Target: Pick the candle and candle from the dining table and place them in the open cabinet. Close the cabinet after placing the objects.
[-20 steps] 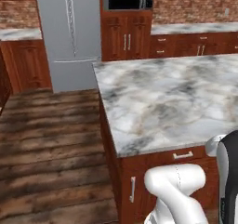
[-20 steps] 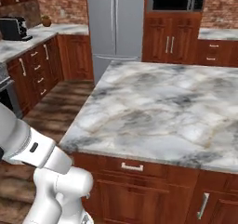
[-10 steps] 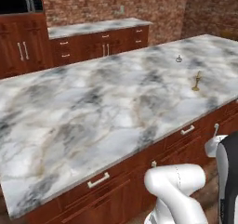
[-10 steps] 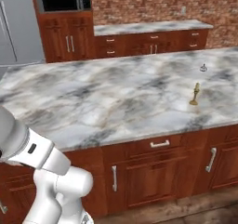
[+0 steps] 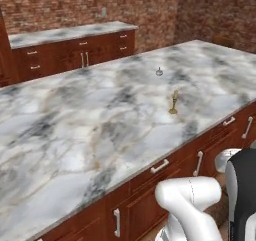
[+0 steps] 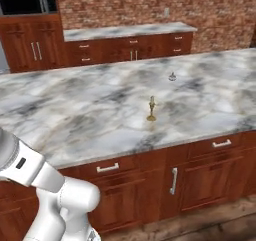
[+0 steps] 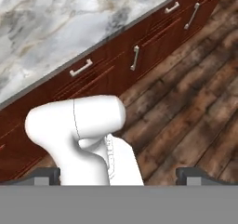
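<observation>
brick wall (image 5: 90,2) at back | marble side counter (image 6: 130,31) beneath | wood floor (image 7: 186,107)

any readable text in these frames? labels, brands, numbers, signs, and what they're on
None. No text, label, brand, number or sign can be read anywhere in these views.
Brass candlestick candle: plain, no marking.
Small roundish item further back: too small to show any marking.
Marble-topped dining table, drawer fronts and brick wall: no lettering.

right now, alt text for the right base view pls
A slim brass candlestick stands upright near the front edge of the marble dining table, with a smaller roundish candle farther back. Reddish-brown drawers sit below.
</observation>
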### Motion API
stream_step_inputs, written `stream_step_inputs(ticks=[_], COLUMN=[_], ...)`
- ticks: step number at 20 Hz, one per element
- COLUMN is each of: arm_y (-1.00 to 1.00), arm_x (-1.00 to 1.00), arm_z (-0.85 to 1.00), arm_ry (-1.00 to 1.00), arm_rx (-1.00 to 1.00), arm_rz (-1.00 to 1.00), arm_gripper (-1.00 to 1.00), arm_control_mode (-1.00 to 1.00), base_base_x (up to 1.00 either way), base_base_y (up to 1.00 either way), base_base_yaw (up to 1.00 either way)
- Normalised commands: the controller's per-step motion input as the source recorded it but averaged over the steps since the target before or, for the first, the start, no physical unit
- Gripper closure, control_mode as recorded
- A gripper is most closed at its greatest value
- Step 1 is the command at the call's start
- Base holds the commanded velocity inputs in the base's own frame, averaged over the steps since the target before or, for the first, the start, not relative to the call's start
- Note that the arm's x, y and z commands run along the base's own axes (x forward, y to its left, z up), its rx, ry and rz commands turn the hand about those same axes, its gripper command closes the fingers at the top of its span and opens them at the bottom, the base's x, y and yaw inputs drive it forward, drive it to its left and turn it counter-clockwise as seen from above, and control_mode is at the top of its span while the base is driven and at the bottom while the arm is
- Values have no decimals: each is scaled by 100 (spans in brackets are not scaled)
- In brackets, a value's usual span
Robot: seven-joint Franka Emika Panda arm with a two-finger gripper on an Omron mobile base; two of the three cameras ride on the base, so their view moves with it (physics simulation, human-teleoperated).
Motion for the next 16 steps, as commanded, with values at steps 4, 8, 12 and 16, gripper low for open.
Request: stream_step_inputs(ticks=[4, 8, 12, 16], arm_y=[0, 0, 0, 0], arm_x=[0, 0, 0, 0], arm_z=[0, 0, 0, 0], arm_ry=[0, 0, 0, 0], arm_rx=[0, 0, 0, 0], arm_rz=[0, 0, 0, 0], arm_gripper=[-100, -100, -100, -100], arm_control_mode=[100, 100, 100, 100], base_base_x=[89, 49, 4, 18], base_base_y=[-50, -44, -91, -100], base_base_yaw=[49, 69, 44, 24])
